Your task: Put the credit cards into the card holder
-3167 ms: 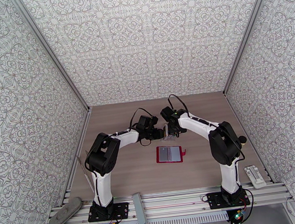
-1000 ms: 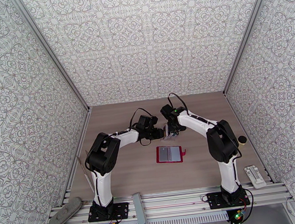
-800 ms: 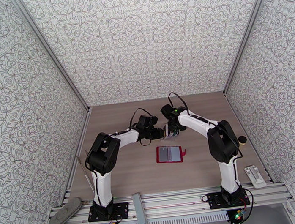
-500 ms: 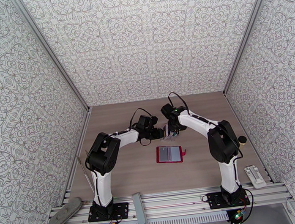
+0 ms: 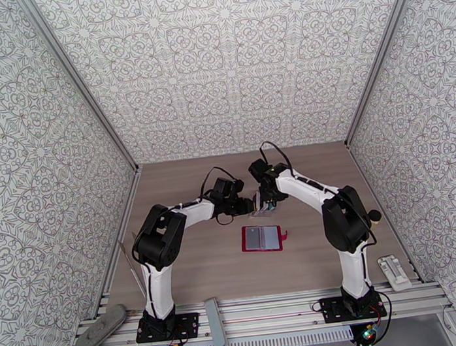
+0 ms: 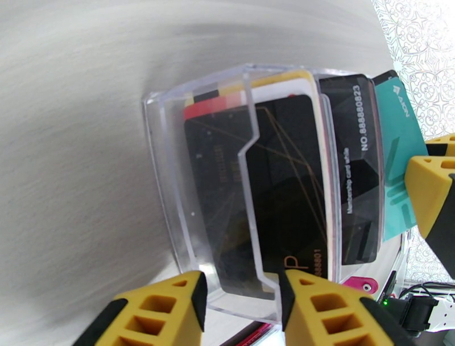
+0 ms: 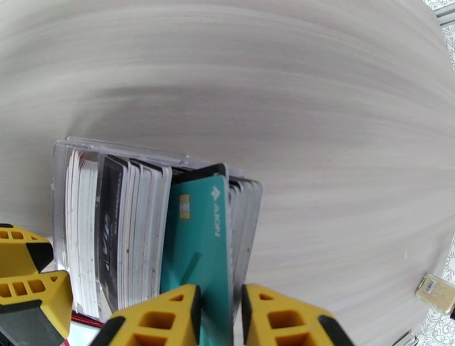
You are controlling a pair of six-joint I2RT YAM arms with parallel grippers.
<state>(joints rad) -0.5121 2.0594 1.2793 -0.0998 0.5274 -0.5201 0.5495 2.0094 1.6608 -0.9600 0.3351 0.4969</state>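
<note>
Several credit cards stand packed on edge in a clear plastic box (image 6: 170, 188) on the table, with a black card (image 6: 284, 188) in front. My left gripper (image 6: 242, 299) is shut on the box's near wall, and it sits left of the box (image 5: 262, 208) in the top view. My right gripper (image 7: 219, 310) is shut on a teal card (image 7: 199, 239) that stands higher than the rest of the stack. This teal card (image 6: 398, 148) also sticks out past the box rim. The red card holder (image 5: 262, 238) lies open and flat just in front of both grippers (image 5: 258, 204).
A grey bar (image 5: 213, 315) and a grey oblong object (image 5: 101, 328) lie on the near rail. A white device (image 5: 394, 272) sits at the right front, with a small black knob (image 5: 374, 215) by the right wall. Patterned walls close in three sides.
The right arm's elbow has shifted slightly. Both grippers stay at the clear box and the wallet has not moved.
</note>
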